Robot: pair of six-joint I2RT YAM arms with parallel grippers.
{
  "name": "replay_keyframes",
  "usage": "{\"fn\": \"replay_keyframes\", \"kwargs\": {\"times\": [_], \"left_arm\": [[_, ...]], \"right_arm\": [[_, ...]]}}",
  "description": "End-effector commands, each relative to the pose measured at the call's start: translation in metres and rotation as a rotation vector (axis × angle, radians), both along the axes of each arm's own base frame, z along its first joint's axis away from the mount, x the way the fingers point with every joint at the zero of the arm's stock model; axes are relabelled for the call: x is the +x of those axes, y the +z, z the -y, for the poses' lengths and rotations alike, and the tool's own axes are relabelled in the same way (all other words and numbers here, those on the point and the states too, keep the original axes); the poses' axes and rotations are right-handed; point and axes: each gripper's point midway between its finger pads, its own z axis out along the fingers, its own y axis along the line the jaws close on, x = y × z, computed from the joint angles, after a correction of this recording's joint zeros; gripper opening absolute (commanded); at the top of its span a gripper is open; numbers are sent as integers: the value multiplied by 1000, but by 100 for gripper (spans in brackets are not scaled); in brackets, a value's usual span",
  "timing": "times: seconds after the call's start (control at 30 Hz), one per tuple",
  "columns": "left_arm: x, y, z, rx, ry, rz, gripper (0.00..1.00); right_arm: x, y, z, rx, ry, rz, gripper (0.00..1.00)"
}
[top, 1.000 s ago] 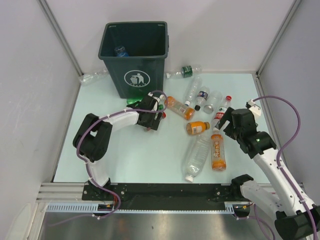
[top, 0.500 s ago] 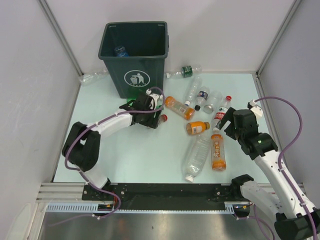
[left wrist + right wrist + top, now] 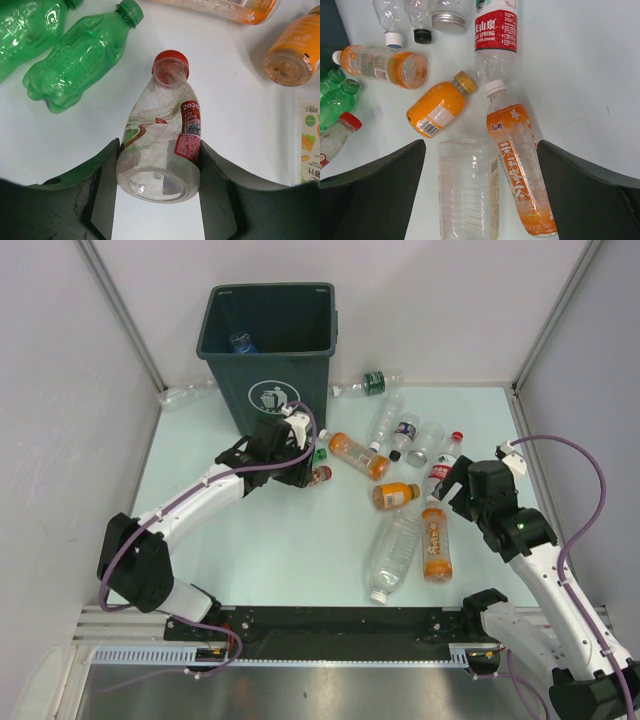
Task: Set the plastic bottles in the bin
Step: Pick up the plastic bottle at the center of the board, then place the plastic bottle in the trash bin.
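My left gripper (image 3: 159, 167) is shut on a clear bottle with a red cap and red label (image 3: 162, 125), one finger pressed to each side near its base. From above, that gripper (image 3: 306, 469) sits just in front of the dark green bin (image 3: 268, 390), with the held bottle's red cap (image 3: 322, 474) showing. Two green bottles (image 3: 80, 55) lie beside it. My right gripper (image 3: 481, 150) stands open above a large clear bottle (image 3: 467, 187) and an orange-labelled bottle (image 3: 520, 170), touching neither. One bottle (image 3: 240, 341) lies inside the bin.
More bottles lie right of the bin: an orange one with a white cap (image 3: 360, 455), a small orange one (image 3: 395, 496), a red-labelled one (image 3: 443, 468) and clear ones (image 3: 405, 430). One lies at the back (image 3: 372, 384), another left of the bin (image 3: 185, 394). Walls enclose three sides.
My left arm has lifted its gripper up, shifting it slightly towards the bin, and its jaws have narrowed onto the red-capped bottle. The right arm has stayed put.
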Motion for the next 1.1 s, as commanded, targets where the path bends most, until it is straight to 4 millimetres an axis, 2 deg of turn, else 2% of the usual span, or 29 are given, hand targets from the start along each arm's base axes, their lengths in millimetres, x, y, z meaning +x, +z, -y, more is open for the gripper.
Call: {"fn": "replay_keyframes", "kwargs": {"times": [0.0,0.1,0.2,0.33,0.4,0.43,0.47,0.5,0.53,0.6,0.63,0.83,0.9,1.07], "left_arm": [[2,22,3,-24,-4,36,0],[4,35,2,-30,6,63,0],[10,58,2,-44,16,112,0],[22,114,5,-91,23,224,0],[31,138,0,-92,62,289,0],[35,160,0,-109,67,338,0],[39,173,-1,-118,81,372,0],[42,185,-4,-119,101,402,0],[46,208,-6,-135,114,454,0],[52,231,-10,-150,147,515,0],[54,251,-14,-159,170,563,0],[62,326,-31,-232,265,773,0],[71,343,-41,-245,325,827,1],[102,357,-71,-303,477,864,2]], "right_arm": [[-1,6,0,16,2,24,100],[-1,7,0,13,1,28,100],[-2,6,0,13,1,27,100],[-1,7,1,14,2,30,100],[-2,8,0,14,3,32,100],[-2,8,0,14,4,34,100],[-2,8,1,14,2,32,100],[-1,9,1,14,3,35,100],[-1,8,1,14,1,34,100],[-1,9,1,16,2,36,100],[-2,8,1,12,2,34,100],[-1,9,1,14,2,36,100],[-1,9,1,17,3,37,100],[-1,10,0,24,8,40,100]]}}
